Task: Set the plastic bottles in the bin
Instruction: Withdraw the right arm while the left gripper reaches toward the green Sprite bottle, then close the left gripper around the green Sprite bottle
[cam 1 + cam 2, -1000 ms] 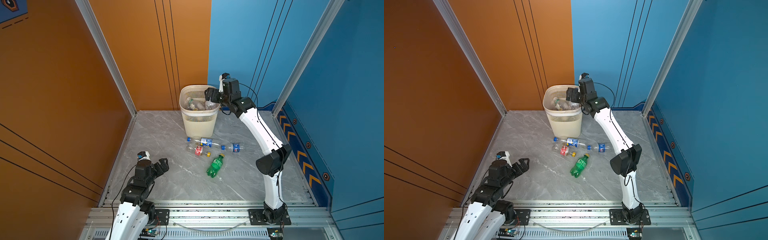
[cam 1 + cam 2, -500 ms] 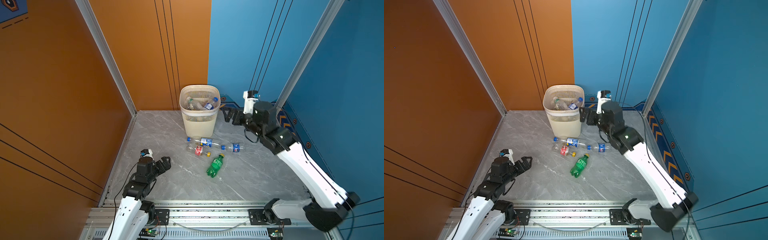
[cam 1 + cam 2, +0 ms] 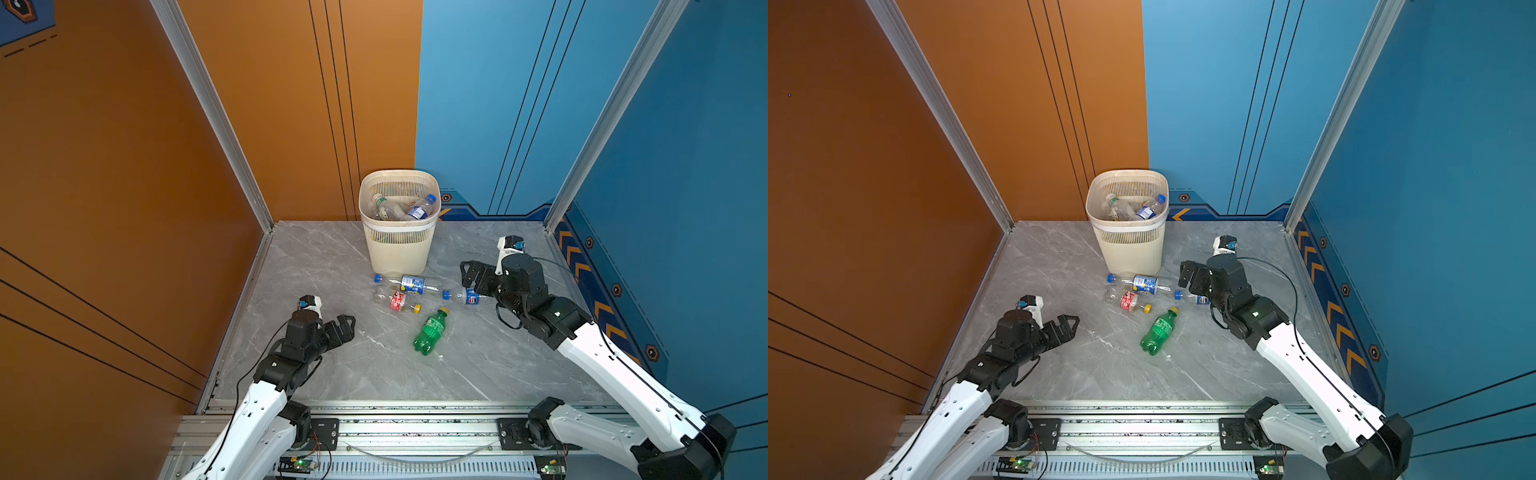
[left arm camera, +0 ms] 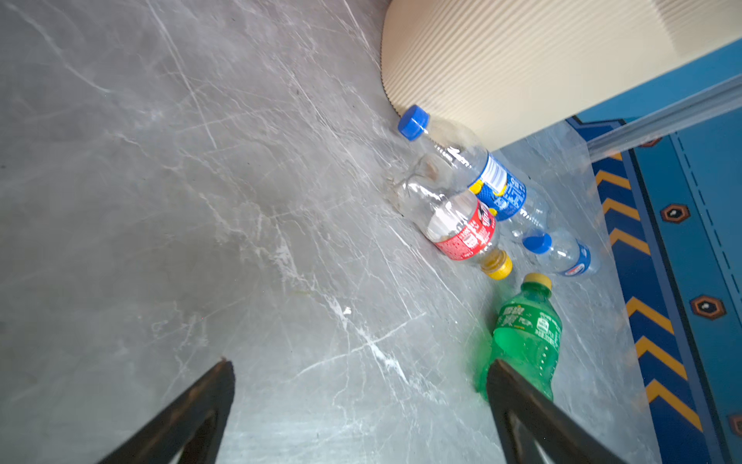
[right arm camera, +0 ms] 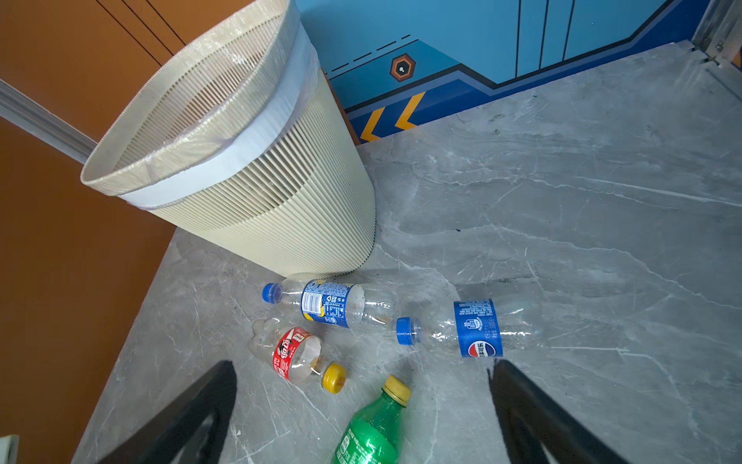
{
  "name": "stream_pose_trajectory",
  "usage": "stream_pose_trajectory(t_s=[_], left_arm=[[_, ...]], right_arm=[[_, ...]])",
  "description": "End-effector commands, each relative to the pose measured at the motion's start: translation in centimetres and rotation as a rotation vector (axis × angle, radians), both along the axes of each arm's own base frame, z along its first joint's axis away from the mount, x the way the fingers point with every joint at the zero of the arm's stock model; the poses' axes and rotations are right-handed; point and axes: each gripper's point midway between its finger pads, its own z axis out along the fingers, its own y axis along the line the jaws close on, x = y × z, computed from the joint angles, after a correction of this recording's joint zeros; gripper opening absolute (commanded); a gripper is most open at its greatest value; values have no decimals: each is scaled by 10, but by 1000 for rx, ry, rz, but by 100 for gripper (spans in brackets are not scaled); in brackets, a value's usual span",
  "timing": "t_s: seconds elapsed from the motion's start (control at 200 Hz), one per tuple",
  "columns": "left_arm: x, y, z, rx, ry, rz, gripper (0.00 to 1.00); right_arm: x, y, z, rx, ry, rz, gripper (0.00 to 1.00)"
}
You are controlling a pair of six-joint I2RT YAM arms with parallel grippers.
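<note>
Bright even light, soft shadows, sharp focus

bin [image 3: 399, 249] at table [image 3: 316, 266] 12 o'clock | bottles [image 3: 417, 210] inside bin | four loose bottles [image 3: 411, 284] on table, bin's 6 o'clock

Both top views look steeply down from high up, far and wide. Wrist views sit low and close, sharing the bottles [image 4: 461, 237] on the floor.

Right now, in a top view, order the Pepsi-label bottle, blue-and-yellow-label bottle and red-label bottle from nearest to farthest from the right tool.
1. Pepsi-label bottle: on the floor right beside the right tool.
2. blue-and-yellow-label bottle: further left, lying at the foot of the bin.
3. red-label bottle: farthest left, on the near side of the second bottle.
</note>
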Motion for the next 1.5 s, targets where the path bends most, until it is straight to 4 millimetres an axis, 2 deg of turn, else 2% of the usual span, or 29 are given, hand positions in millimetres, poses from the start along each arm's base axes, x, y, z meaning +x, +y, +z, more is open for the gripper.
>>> stream_pose_trajectory(t_s=[0.0,0.15,0.385,0.646,0.761,0.811,0.831,1.051,1.437,1.457,1.497], left_arm=[[7,-15,17,62,-51,-54,99],[12,-49,25,156,-61,-177,100],[15,-116,32,259,-74,-378,98],[1,-191,13,357,-37,-589,96],[-5,-212,1,435,-17,-644,95],[-9,-217,-11,473,8,-669,95],[-7,-223,-5,469,-4,-672,95],[-3,-233,-37,560,86,-701,93],[11,-247,-80,596,196,-736,87],[11,-248,-81,595,198,-739,82],[11,-250,-84,594,205,-745,80]], right_arm=[[-3,-11,-8,9,16,-55,99],[-6,-21,-12,21,20,-85,100],[-13,-44,-20,47,34,-144,99],[-16,-58,-32,76,55,-183,100],[-17,-62,-35,83,60,-195,100],[-17,-64,-37,84,63,-198,99],[-17,-64,-37,85,64,-198,100],[-19,-71,-42,92,71,-212,99],[-24,-82,-47,109,75,-234,99],[-24,-82,-47,109,76,-236,100],[-24,-83,-49,109,78,-238,99]])
